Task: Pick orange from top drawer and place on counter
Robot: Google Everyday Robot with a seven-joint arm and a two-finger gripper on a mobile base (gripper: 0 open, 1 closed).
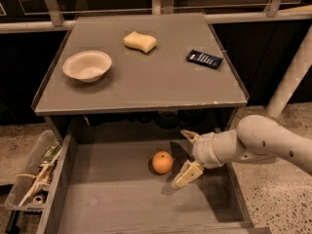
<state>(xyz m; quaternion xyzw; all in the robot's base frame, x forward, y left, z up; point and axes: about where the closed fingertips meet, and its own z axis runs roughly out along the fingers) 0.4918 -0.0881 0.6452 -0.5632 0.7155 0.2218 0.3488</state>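
Observation:
The orange (162,162) lies on the grey floor of the open top drawer (117,199), near its middle. My gripper (187,153) is inside the drawer, just right of the orange and apart from it, fingers spread open toward it: one finger (189,135) above, one (188,174) below. It holds nothing. The counter (146,77) lies above the drawer.
On the counter stand a white bowl (87,66) at the left, a pale yellow sponge (140,41) at the back and a dark blue packet (204,59) at the right. A clear plastic bin of clutter (31,179) sits left of the drawer. Speckled floor lies to the right.

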